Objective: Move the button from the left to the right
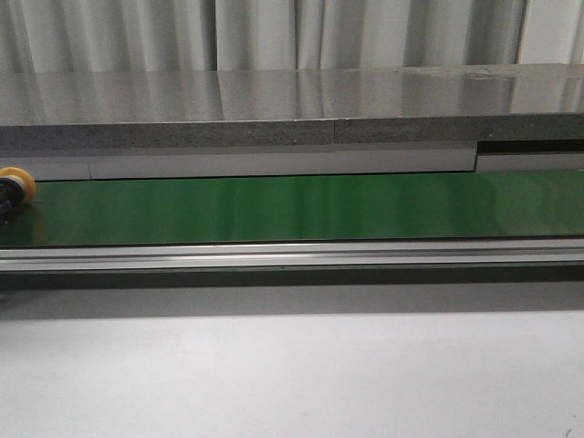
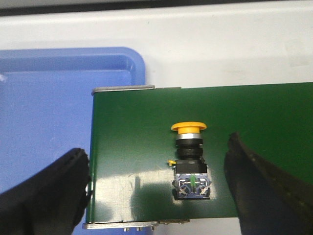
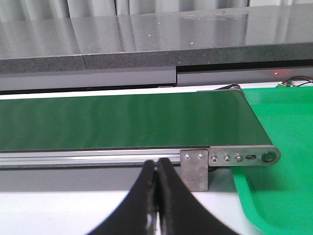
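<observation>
The button point(image 2: 190, 159), with a yellow mushroom cap and black body, lies on its side on the green conveyor belt point(image 2: 254, 112) near the belt's left end. In the front view its yellow cap point(image 1: 16, 183) and part of its black body show at the far left edge. My left gripper point(image 2: 159, 188) is open, its two black fingers spread wide on either side of the button without touching it. My right gripper point(image 3: 157, 169) is shut and empty, in front of the belt's right end.
A blue tray point(image 2: 44, 117) lies beyond the belt's left end. A green tray point(image 3: 281, 127) lies by the belt's right end. The belt point(image 1: 310, 208) runs across the front view, with an aluminium rail point(image 1: 292, 254) in front and a grey stone ledge point(image 1: 274, 109) behind.
</observation>
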Robot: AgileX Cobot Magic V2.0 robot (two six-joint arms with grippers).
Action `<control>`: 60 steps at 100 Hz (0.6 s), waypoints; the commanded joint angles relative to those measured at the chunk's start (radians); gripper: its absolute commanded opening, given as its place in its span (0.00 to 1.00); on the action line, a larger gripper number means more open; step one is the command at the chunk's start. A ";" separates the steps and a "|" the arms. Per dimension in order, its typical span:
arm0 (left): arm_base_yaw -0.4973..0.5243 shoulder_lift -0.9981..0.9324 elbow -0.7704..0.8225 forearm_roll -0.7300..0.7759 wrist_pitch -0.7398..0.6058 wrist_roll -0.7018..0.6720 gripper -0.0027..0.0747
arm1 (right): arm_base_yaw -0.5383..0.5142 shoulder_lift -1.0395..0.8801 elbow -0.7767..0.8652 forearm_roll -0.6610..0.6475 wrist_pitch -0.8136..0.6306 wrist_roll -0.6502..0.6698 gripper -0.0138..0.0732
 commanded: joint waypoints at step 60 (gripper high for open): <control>-0.053 -0.759 0.724 -0.029 -0.588 0.004 0.75 | 0.004 -0.018 -0.015 -0.007 -0.085 -0.001 0.08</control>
